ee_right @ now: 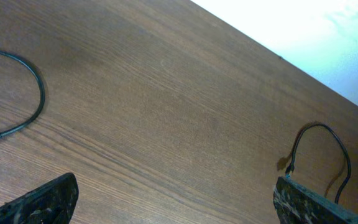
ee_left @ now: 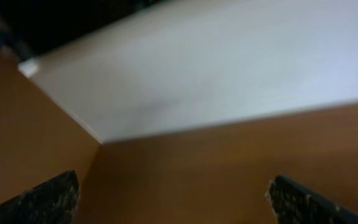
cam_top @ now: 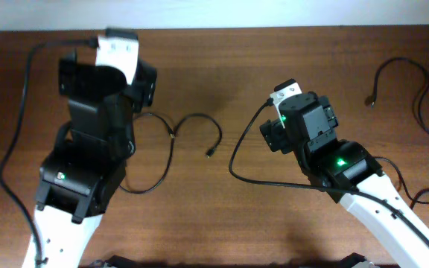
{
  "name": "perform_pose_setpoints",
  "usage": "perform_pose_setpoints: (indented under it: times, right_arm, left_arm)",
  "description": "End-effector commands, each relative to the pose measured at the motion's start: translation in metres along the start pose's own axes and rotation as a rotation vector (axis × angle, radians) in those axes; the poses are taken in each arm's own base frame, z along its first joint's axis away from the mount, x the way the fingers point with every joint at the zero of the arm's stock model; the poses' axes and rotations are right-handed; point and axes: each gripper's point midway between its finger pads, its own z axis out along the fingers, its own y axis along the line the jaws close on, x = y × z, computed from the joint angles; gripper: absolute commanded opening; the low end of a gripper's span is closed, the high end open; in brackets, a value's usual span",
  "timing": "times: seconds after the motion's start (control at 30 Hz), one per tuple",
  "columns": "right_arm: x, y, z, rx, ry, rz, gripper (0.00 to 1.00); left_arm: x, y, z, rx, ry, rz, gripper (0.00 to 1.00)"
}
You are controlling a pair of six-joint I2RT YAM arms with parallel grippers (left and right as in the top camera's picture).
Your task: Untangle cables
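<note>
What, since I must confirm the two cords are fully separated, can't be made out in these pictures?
Overhead: the left cable runs under the left arm, so its far end is hidden.
Overhead: the right cable is cut off by the right edge.
Overhead: the plug is too small to identify its type.
Left wrist: blurred, with no cable shown.
</note>
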Motion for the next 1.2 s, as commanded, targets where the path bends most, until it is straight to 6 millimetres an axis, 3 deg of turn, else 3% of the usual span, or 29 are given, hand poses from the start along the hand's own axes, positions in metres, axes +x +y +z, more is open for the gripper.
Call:
perform_pose_setpoints:
  times: [0.0, 0.07, 0.13, 0.2, 0.3, 0.47, 0.53, 0.63, 0.8, 1.0, 1.03, 1.1, 1.13, 1.17]
  right_arm:
    - [-0.004, -0.002, -0.004, 0.004, -0.010, 0.026, 0.99]
    - [-0.004, 0.003, -0.004, -0.027, -0.011, 0.040, 0.99]
    - [-0.003, 0.006, -0.004, -0.045, -0.007, 0.038, 0.99]
    - [-0.001, 0.006, -0.004, -0.045, 0.000, 0.035, 0.99]
    - [0.001, 0.007, -0.004, -0.046, 0.009, 0.032, 0.99]
    - [0.006, 0.007, -0.004, -0.047, 0.030, 0.024, 0.99]
    - [0.006, 0.007, -0.004, -0.048, 0.030, 0.024, 0.99]
    - [0.007, 0.007, -0.004, -0.048, 0.033, 0.023, 0.99]
    - [0.007, 0.007, -0.004, -0.048, 0.034, 0.023, 0.99]
    - [0.009, 0.008, -0.004, -0.049, 0.043, 0.019, 0.99]
    - [0.010, 0.008, -0.004, -0.049, 0.044, 0.019, 0.99]
    - [0.010, 0.008, -0.004, -0.049, 0.044, 0.019, 0.99]
    - [0.010, 0.008, -0.004, -0.049, 0.047, 0.017, 0.99]
    - [0.012, 0.008, -0.004, -0.049, 0.052, 0.015, 0.99]
  left_arm:
    - [0.082, -0.023, 0.021, 0.039, 0.206, 0.027, 0.99]
    - [0.146, -0.047, 0.043, 0.094, 0.409, 0.007, 0.99]
    - [0.186, -0.075, 0.063, 0.182, 0.547, -0.013, 0.99]
    - [0.222, -0.140, 0.084, 0.430, 0.658, -0.004, 0.99]
    - [0.252, -0.183, 0.085, 0.650, 0.726, 0.079, 0.99]
    - [0.262, -0.193, 0.087, 0.705, 0.734, 0.114, 0.99]
    - [0.275, -0.175, 0.119, 0.429, 0.781, -0.032, 0.99]
    - [0.274, -0.176, 0.139, 0.332, 0.760, -0.156, 0.99]
    - [0.327, -0.199, 0.150, 0.325, 0.885, -0.166, 0.99]
    - [0.335, -0.221, 0.154, 0.399, 0.889, -0.194, 0.99]
    - [0.342, -0.233, 0.153, 0.419, 0.899, -0.178, 0.99]
    - [0.348, -0.243, 0.151, 0.432, 0.906, -0.160, 0.43]
    - [0.350, -0.246, 0.150, 0.436, 0.910, -0.154, 0.05]
    - [0.351, -0.250, 0.149, 0.442, 0.909, -0.148, 0.00]
